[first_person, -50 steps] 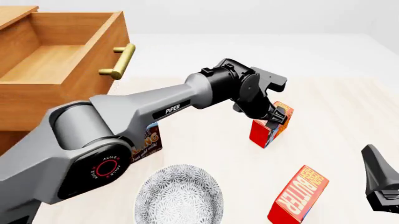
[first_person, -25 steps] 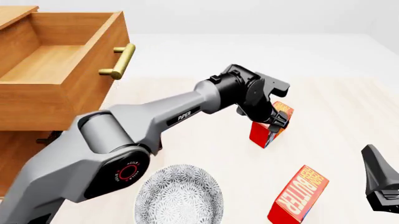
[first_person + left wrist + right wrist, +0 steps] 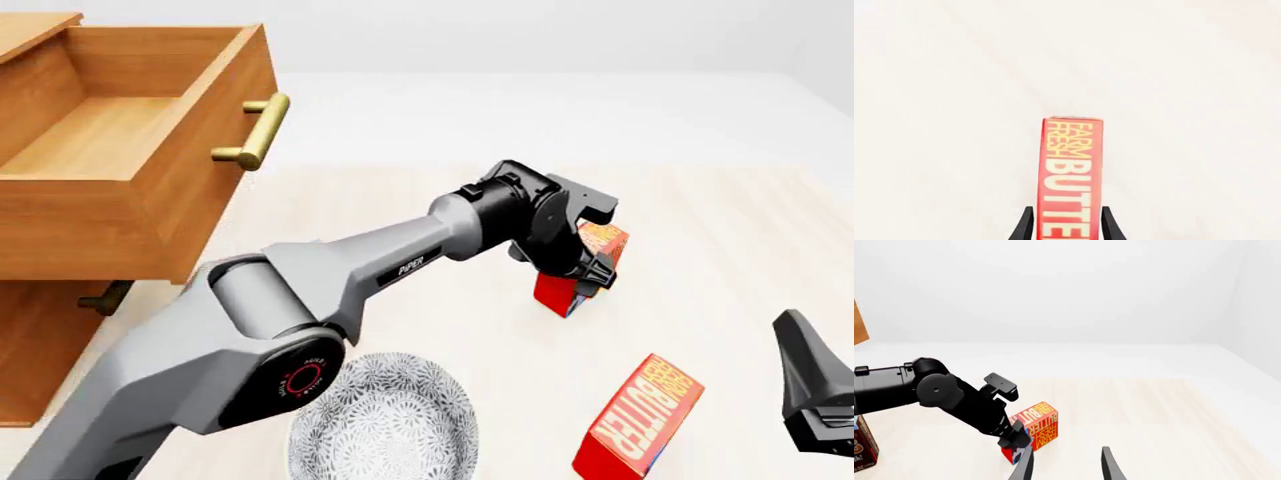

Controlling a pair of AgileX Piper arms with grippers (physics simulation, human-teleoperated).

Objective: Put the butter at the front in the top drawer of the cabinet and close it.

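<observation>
Two red butter boxes stand on the table. The nearer one stands tilted at the front right, untouched. The farther one stands mid-table, and my left gripper is open over it from above. In the left wrist view the fingers flank this box with a small gap. It also shows in the right wrist view. My right gripper is open and empty, low at the front right. The cabinet's top drawer is pulled out and empty, with its brass handle facing the table.
A patterned grey plate lies at the front centre under the left arm. The lower drawer's handle shows beneath the open drawer. A brown pudding box stands at the edge of the right wrist view.
My left arm has stretched out and lowered, bringing the open gripper further down around the farther butter box. The boxes and the right arm have not moved.
</observation>
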